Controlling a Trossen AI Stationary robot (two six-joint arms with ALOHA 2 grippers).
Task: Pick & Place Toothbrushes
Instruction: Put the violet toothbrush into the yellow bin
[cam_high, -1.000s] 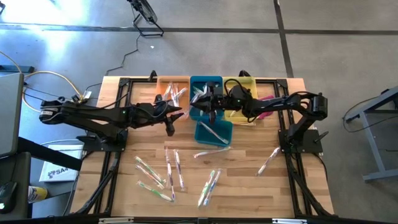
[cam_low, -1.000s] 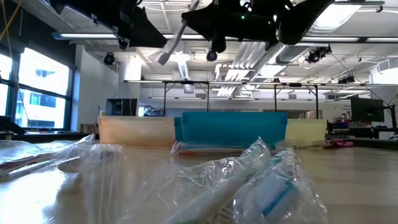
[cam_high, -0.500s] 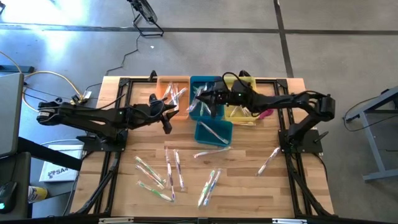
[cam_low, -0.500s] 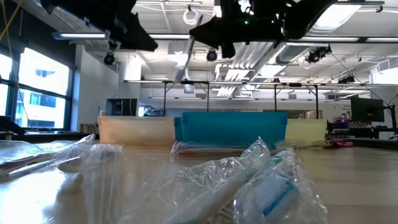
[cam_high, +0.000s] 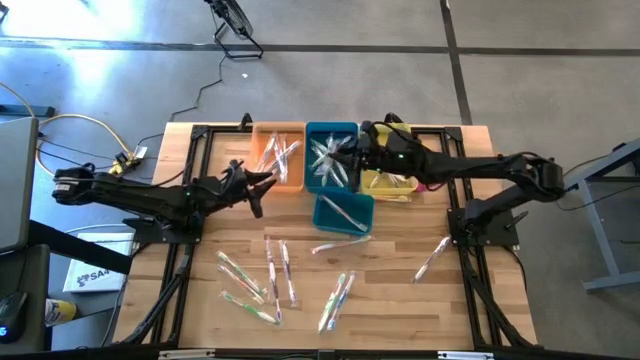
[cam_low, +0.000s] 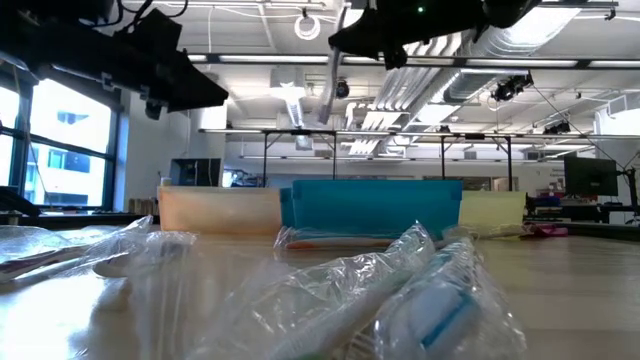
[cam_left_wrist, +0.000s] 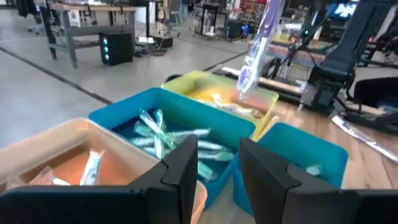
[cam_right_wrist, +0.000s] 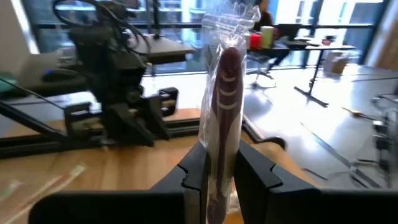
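My right gripper (cam_high: 350, 152) is shut on one toothbrush (cam_low: 324, 88) in a clear wrapper, high above the far blue bin (cam_high: 330, 160). The same toothbrush shows in the left wrist view (cam_left_wrist: 256, 43) and has a dark handle (cam_right_wrist: 225, 93). My left gripper (cam_high: 257, 193) hovers open and empty just near of the orange bin (cam_high: 278, 155). Several wrapped toothbrushes (cam_high: 270, 275) lie flat on the table's near half. Others lie in the orange bin and the far blue bin (cam_left_wrist: 163, 127). My right gripper pinches the wrapped toothbrush's handle (cam_right_wrist: 217, 146) between its two fingers. The fingers reach in level from the table's right side and lie across it. Most of the toothbrush hangs below the fingers, nearly upright (cam_low: 322, 100), lifted clear above the bins.
A yellow bin (cam_high: 388, 170) stands right of the far blue bin, and a second blue bin (cam_high: 345, 212) sits nearer. A pink thing (cam_high: 428, 182) lies beside the yellow bin. Wrapped toothbrushes lie at the left (cam_high: 433, 258) and close before the low camera (cam_low: 400, 290).
My left gripper has drawn back toward the table's left edge and sunk lower, away from the bins. My right gripper has gone slightly right and toward the far edge with the toothbrush, staying over the far blue bin. The toothbrush now hangs more upright.
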